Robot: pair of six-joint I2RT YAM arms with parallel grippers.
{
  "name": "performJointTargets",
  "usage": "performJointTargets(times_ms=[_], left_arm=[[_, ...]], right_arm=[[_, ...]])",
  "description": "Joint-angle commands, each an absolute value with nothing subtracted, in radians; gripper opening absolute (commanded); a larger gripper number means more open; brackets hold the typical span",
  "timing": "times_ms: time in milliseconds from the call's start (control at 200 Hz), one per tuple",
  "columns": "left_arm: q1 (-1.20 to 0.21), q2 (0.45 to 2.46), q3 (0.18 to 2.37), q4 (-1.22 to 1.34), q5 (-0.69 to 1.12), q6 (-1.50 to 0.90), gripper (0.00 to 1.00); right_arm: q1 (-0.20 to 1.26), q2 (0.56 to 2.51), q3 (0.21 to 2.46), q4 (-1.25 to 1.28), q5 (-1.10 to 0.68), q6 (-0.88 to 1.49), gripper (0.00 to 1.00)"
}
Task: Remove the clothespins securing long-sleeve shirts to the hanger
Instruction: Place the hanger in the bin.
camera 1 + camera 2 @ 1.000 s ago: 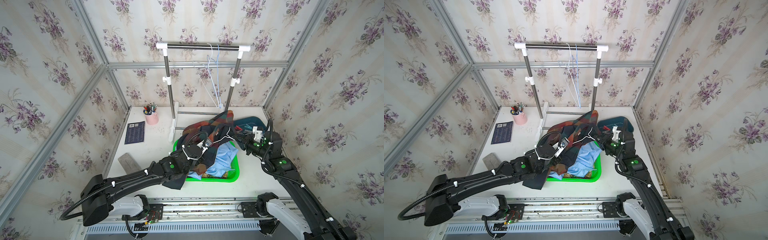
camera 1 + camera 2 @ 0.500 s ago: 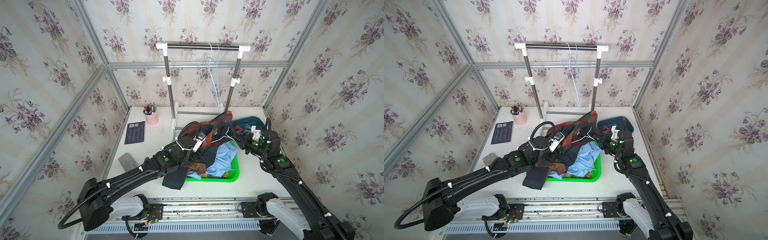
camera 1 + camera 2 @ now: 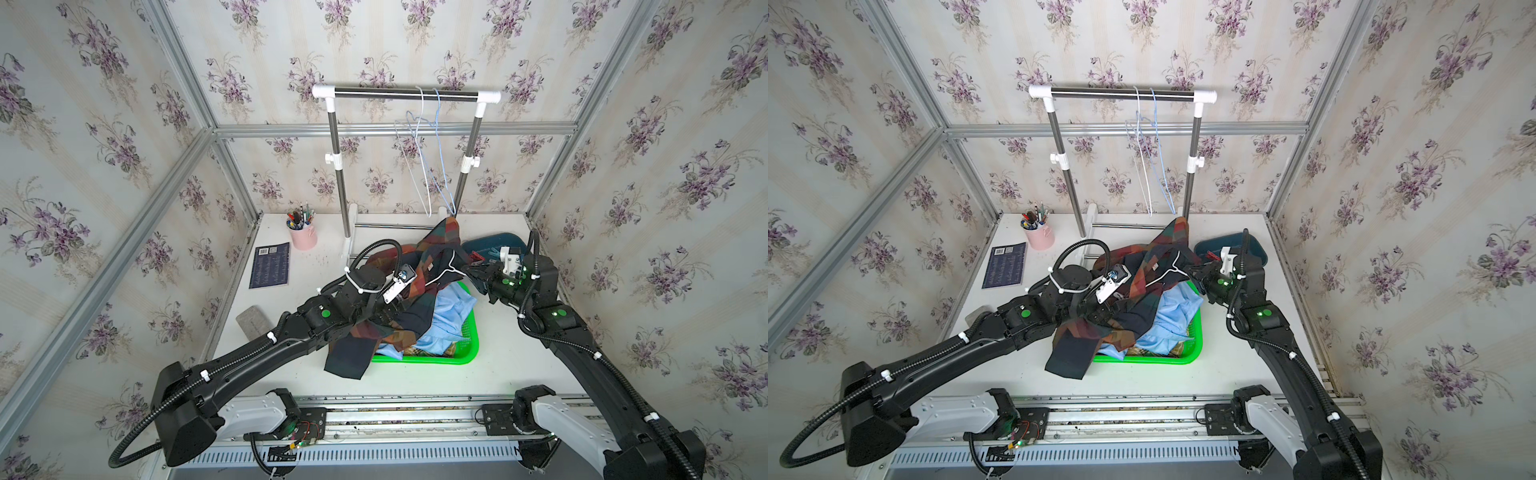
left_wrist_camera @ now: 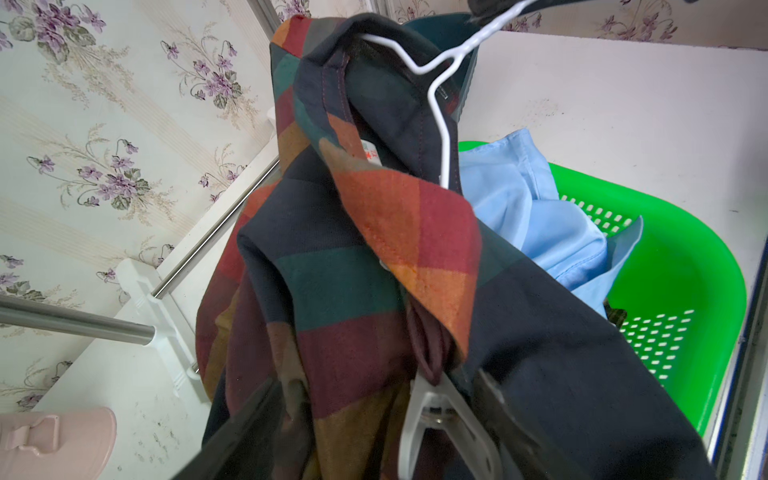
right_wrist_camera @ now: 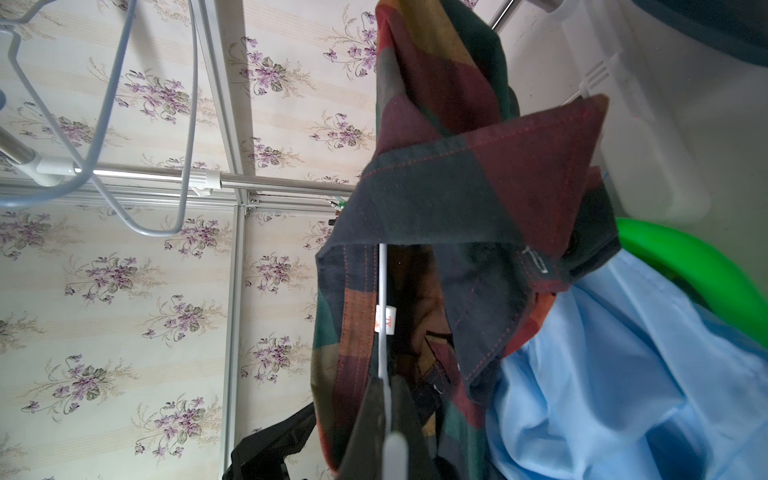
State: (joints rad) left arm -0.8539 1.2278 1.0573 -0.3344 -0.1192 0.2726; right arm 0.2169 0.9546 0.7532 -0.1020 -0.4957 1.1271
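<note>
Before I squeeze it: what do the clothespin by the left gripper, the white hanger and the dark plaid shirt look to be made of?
Clothespin: smooth, translucent whitish plastic, slightly glossy; its metal spring is visible between the arms.
Hanger: thin bent wire, probably metal under a glossy white coating, judging by its tight bends.
Dark plaid shirt: matte woven cloth, with limp folds and stitched seams.

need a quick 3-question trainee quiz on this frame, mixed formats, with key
1. True or false: the right gripper is shut on the white hanger carrying the dark plaid shirt.
2. The white clothespin between the left gripper's open jaws clips which shirt? A dark plaid; B light blue; C yellow plaid.
3. How many bare hangers hang on the rack?
Key: 1 true; 2 A; 3 two.
</note>
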Motion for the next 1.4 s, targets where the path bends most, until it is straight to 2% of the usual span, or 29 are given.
performJointTargets(times_ms=[0,315,510,649,669,789,1394], left_arm=[[-0.836,1.243,1.089,-0.399,-0.05,0.295,0.73],[-0.801,1.267,1.151,-0.51,0.008,0.303,0.65],[-0.758,1.275,1.165,-0.521,0.134,0.273,0.59],[-0.756,1.294,1.188,-0.537,0.146,0.26,0.56],[-0.755,1.294,1.19,-0.537,0.147,0.26,0.52],[-0.756,1.287,1.198,-0.563,0.158,0.261,0.45],[-0.756,1.306,1.228,-0.594,0.172,0.235,0.27]], right_arm=[[0.217,0.957,0.761,-0.063,-0.5,1.121,0.0],[0.217,0.961,0.759,-0.051,-0.503,1.123,0.0],[0.216,0.959,0.753,-0.044,-0.511,1.124,0.0],[0.218,0.954,0.746,-0.037,-0.511,1.127,0.0],[0.217,0.953,0.747,-0.038,-0.511,1.125,0.0],[0.217,0.956,0.741,-0.032,-0.516,1.127,0.0],[0.218,0.946,0.733,-0.026,-0.522,1.131,0.0]])
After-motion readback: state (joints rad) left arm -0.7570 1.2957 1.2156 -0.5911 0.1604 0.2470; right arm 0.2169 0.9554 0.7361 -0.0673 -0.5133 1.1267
